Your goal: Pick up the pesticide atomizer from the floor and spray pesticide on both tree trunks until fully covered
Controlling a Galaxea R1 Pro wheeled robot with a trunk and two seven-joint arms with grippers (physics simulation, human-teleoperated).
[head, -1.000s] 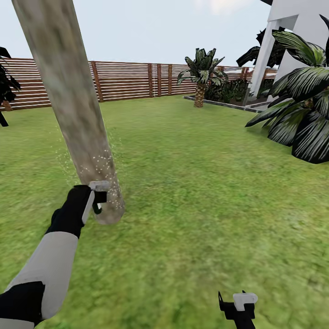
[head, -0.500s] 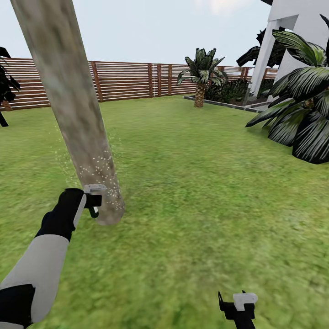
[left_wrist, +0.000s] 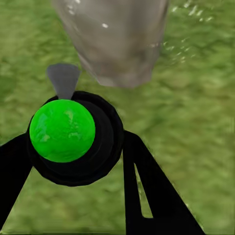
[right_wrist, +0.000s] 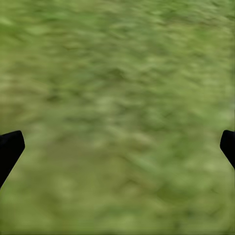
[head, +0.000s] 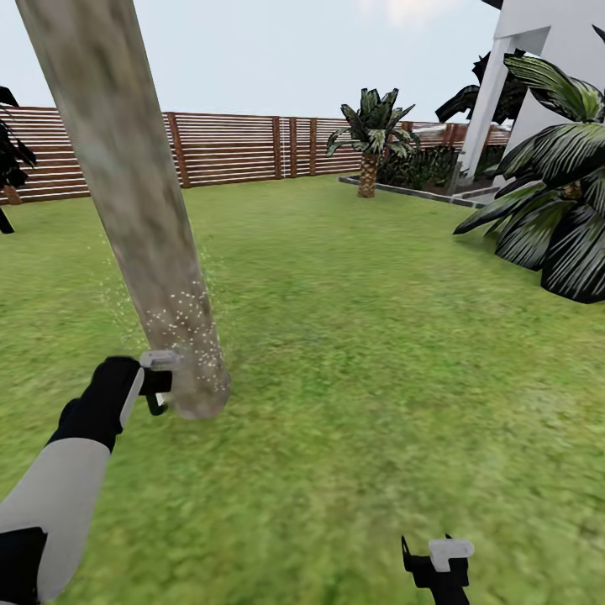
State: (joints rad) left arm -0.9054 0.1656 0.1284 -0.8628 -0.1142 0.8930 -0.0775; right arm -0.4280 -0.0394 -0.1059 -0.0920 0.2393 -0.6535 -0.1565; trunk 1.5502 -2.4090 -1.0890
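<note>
A thick, leaning tree trunk [head: 143, 227], grey-brown mottled with dull green, is seen rising from the grass [head: 361, 336] at the left of the head view. Its base meets the ground just beside the left gripper [head: 155, 382].

The sprayer [head: 156, 376] is held in the left gripper, low down and just short of the trunk's foot. In the left wrist view the sprayer [left_wrist: 71, 137] is seen as a round black body with a bright green cap, clamped between the two black fingers [left_wrist: 147, 186]; a small grey nozzle points toward the trunk [left_wrist: 117, 39]. The left gripper [left_wrist: 73, 161] is closed around the sprayer.

A cloud of fine whitish droplets [head: 181, 315] is spread over the lower trunk and drifts a little to either side of it. A few specks [left_wrist: 188, 12] are also caught in the left wrist view beside the trunk.

The right gripper [head: 439, 565] is seen at the bottom edge of the head view, well apart from the trunk. In the right wrist view only its two black fingertips [right_wrist: 10, 149] are seen, at opposite edges over blurred grass [right_wrist: 117, 107]; the jaws are spread wide and nothing is held.

A brown slatted fence [head: 227, 149] is noted along the far side of the lawn. A short palm [head: 370, 134] stands near it, dark palm fronds [head: 550, 218] reach in from the right, and a white building [head: 538, 59] stands behind them.
</note>
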